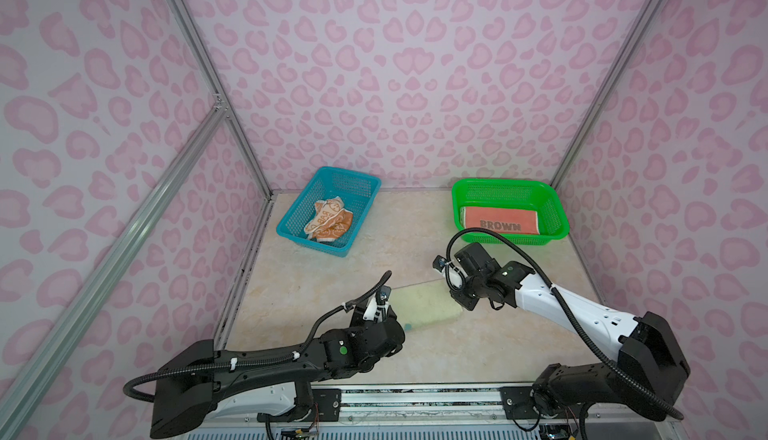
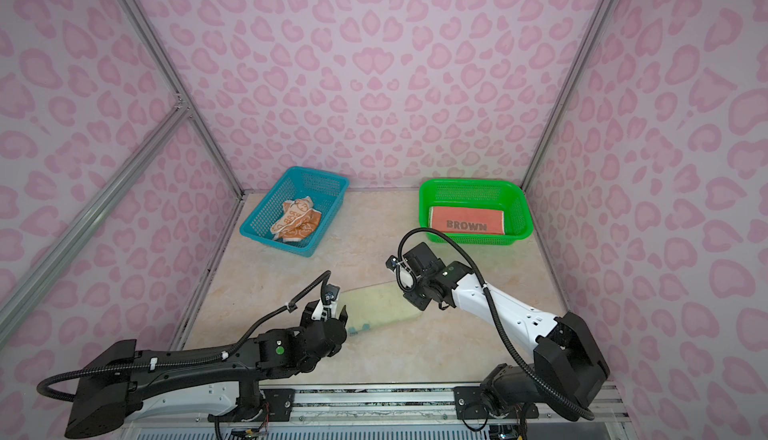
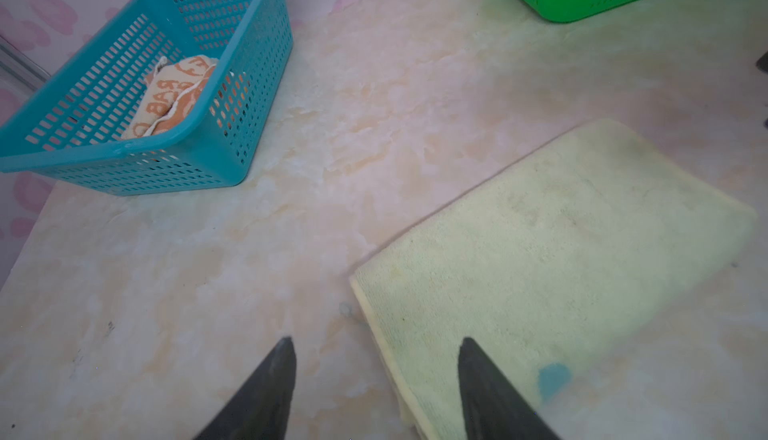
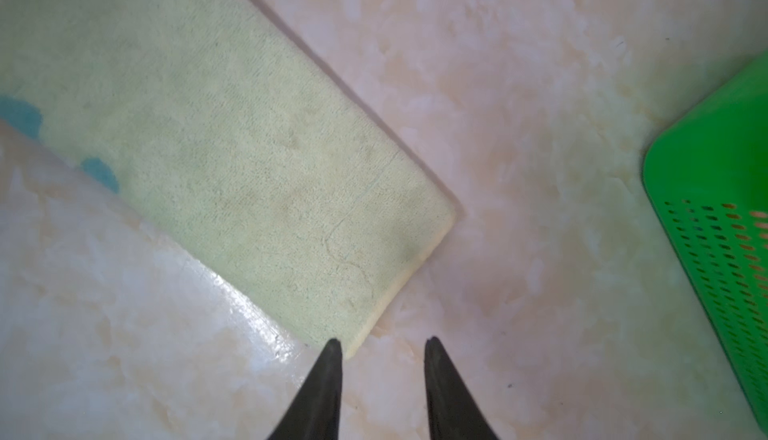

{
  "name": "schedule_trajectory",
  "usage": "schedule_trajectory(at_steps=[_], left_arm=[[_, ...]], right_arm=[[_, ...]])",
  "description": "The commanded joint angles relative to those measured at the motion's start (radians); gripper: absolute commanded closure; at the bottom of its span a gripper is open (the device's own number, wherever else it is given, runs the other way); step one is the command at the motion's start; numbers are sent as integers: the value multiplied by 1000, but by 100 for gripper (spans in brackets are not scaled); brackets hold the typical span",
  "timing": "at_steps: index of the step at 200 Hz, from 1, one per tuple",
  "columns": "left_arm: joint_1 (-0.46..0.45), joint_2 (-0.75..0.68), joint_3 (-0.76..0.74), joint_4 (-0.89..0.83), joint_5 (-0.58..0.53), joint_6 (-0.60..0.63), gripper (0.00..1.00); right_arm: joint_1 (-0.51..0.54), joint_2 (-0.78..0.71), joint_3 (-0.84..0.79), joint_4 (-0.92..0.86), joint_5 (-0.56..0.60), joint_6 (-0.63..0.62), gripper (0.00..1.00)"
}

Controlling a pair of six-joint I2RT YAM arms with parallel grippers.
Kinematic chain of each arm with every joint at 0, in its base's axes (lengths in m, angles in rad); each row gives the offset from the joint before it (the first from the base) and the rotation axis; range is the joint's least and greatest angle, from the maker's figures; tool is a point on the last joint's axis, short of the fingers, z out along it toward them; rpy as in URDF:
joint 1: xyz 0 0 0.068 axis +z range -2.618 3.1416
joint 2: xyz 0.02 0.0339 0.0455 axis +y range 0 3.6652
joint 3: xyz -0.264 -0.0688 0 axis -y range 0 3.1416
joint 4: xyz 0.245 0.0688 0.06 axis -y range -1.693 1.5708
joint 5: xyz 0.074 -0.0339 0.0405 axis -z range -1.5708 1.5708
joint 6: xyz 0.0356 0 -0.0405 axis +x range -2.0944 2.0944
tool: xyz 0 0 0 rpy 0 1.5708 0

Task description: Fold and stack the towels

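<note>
Left gripper [image 3: 376, 339], jaws spread and empty, hangs over the left end of the folded cream towel [image 1: 428, 305], which lies toward the table's [image 1: 457, 355] front edge. Right gripper [image 4: 383, 339], parted and empty, sits at its right corner. The coral towel [image 1: 498, 220] shows in both top views only.

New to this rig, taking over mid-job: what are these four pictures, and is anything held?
A two-armed robot with pincer grippers works at a table. Two pictures look down from overhead; two come from cameras on the wrists, looking past the fingers. A folded cream towel lies on the table near the middle. A crumpled orange towel sits in the blue basket, a folded coral towel in the green basket. The left gripper and right gripper are both open, holding nothing.
</note>
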Motion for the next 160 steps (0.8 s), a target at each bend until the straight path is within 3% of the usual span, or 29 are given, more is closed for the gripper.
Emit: schedule_trajectory(at_steps=[1, 26, 39, 77, 111, 160], left_arm=[[30, -30, 2, -15, 14, -20, 30], [85, -36, 2, 2, 132, -11, 29], [115, -19, 3, 7, 173, -8, 29], [182, 81, 32, 34, 316, 14, 28], [214, 230, 95, 31, 432, 25, 30], [252, 350, 102, 26, 479, -4, 32]], right_arm=[[-41, 40, 22, 25, -63, 208, 66], [-130, 58, -11, 59, -135, 281, 65], [-195, 53, -49, 100, -240, 299, 63], [-309, 29, -146, 212, -418, 327, 52], [-325, 74, -148, 214, -433, 332, 53], [-325, 164, -166, 259, -452, 347, 53]])
